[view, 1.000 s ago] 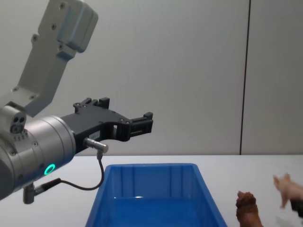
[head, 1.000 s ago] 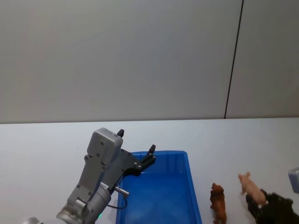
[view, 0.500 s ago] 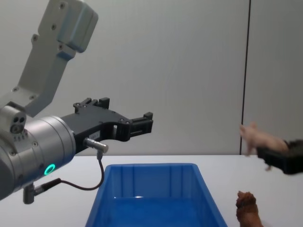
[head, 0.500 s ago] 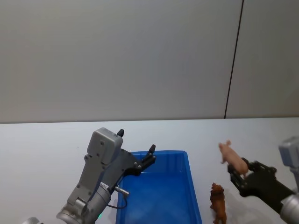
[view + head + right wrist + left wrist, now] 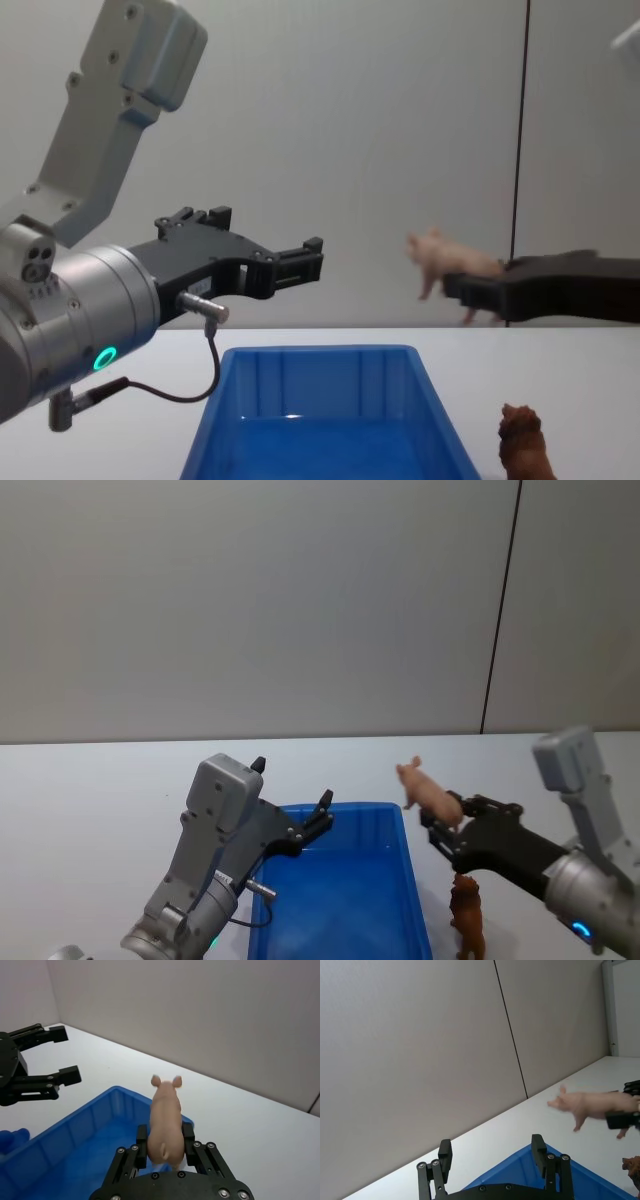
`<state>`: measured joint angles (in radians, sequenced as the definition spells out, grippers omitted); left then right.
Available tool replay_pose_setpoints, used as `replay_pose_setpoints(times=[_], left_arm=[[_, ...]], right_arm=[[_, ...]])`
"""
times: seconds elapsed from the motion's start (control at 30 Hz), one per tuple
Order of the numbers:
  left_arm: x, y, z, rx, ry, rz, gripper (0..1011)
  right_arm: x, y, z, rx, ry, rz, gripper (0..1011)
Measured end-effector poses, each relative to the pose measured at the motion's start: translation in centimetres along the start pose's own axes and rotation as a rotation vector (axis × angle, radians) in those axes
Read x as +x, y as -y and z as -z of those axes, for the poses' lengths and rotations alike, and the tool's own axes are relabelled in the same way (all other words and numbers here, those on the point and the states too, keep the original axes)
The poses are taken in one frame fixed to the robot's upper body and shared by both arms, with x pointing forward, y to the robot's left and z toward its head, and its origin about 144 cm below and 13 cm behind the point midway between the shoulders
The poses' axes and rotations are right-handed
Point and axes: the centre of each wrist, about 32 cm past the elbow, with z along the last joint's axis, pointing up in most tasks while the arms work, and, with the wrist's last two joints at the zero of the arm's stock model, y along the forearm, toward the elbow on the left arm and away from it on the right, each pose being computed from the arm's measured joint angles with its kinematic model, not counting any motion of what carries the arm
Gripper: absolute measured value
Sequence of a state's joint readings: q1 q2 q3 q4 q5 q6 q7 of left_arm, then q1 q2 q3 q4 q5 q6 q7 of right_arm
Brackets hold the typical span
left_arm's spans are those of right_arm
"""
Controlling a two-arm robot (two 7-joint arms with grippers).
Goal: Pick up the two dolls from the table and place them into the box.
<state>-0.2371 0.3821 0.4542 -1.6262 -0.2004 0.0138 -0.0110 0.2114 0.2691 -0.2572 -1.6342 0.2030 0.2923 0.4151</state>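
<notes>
Right pincer (image 5: 440, 820) clamped on pink doll (image 5: 425, 790), raised in air near box's (image 5: 340, 808) right rim, brown doll (image 5: 466, 910) stood on table (image 5: 100, 790) right of box, left pincer (image 5: 292, 781) open over box's left side.

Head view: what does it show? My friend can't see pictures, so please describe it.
The right gripper holds the pale pink doll in the air by the far right corner of the blue box. The reddish-brown doll stands on the white table right of the box, and the open left gripper hovers over the box's left side.
</notes>
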Motion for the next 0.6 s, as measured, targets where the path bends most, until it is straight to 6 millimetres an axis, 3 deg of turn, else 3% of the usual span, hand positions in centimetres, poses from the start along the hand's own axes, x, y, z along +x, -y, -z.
replay_pose_setpoints(times=[0.6], left_arm=[[0.0,0.0,0.0,0.000,0.000,0.000,1001]], right_arm=[[-0.9,-2.7,0.1,-0.059,-0.039,-0.112,919]])
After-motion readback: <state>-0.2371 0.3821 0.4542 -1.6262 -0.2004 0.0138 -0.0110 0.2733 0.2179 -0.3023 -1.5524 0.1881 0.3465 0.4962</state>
